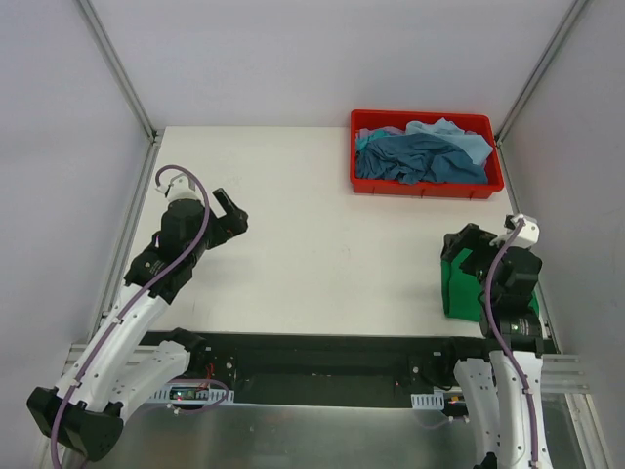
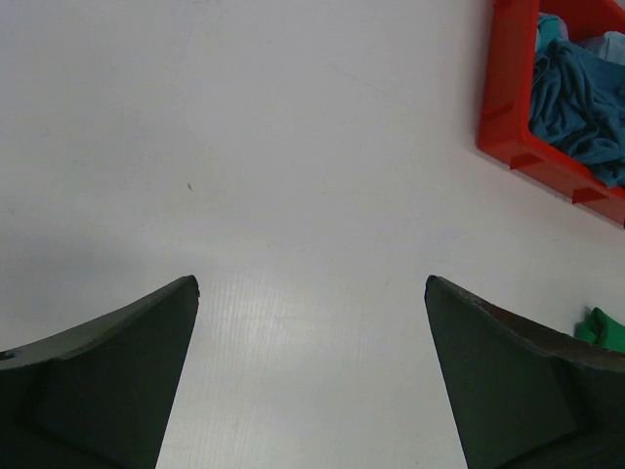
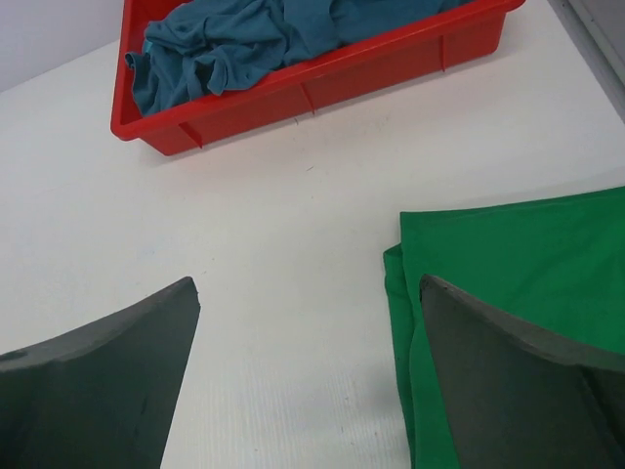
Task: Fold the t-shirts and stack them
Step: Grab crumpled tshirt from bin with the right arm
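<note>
We list: folded green t-shirt (image 3: 508,254), counter (image 1: 293,195) at 4 o'clock, partly under right claw (image 3: 309,281), released; teal-blue t-shirts (image 1: 420,161) heaped in red bin (image 1: 425,191), 1 o'clock; left claw (image 2: 311,281), 9 o'clock, released, empty.

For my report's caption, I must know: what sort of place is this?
Probably a robotics lab bench: a white table between plain walls, two robot arms fixed at its edge, a red bin of shirts.

Red plastic bin (image 1: 427,188) at the far right; white table (image 1: 293,225) beneath it.
</note>
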